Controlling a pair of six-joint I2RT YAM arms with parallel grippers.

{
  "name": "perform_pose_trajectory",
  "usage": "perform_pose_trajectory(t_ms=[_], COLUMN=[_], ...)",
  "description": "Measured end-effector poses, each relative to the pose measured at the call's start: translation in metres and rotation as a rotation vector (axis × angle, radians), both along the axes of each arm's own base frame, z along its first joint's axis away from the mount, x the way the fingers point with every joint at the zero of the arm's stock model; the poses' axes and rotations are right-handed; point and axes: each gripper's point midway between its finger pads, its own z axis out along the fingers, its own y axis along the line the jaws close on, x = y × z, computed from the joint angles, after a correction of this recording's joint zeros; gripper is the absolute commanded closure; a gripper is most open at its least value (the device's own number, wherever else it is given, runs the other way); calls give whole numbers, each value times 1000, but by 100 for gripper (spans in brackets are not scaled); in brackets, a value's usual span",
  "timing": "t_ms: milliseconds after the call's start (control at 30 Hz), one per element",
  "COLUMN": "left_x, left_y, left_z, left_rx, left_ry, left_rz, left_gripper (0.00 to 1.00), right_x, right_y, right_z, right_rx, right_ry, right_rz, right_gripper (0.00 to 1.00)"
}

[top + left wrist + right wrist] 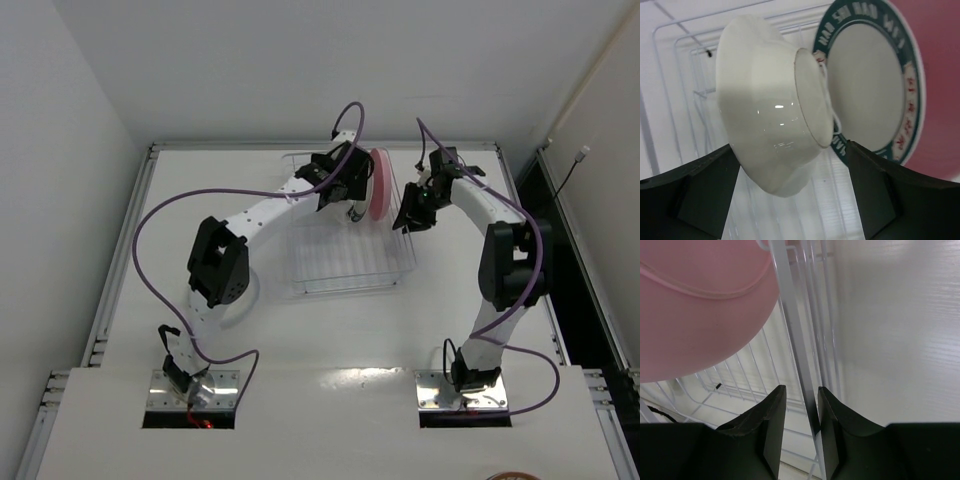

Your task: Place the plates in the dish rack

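Left tool point(791, 150) hanging apart around pale deep plate point(760, 115), teal-rimmed plate point(865, 75) standing behind, right tool point(801, 392) clamping dish rack point(790, 315) wire beside pink plate point(700, 315).

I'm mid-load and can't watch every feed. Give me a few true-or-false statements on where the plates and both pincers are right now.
1. The pink plate stands on edge in the dish rack. True.
2. The teal-rimmed plate lies flat on the table outside the rack. False: it stands upright right beside the pink plate.
3. A rack wire runs between the right pincer's fingers. True.
4. The left pincer hangs over bare table, far from the rack. False: it is at the rack, with a pale dish between its spread fingers.
5. The right pincer holds the pink plate. False: only the wire is between its fingers.
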Motion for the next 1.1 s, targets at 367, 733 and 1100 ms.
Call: perform_pose_trajectory(t_ms=[367,733,1100], left_x=[6,7,5], left_y=[-44,-60,-63], left_z=[37,44,41], left_rx=[-253,-375,-395], left_ry=[-42,-12,16], left_rz=[-135,-242,-279], left_gripper=[33,30,30], right_x=[1,1,0], right_y=[3,-1,-2], right_z=[1,1,1], right_rx=[11,11,11], right_ry=[-6,-1,0], right_rz=[4,-3,-1], right_gripper=[70,70,70])
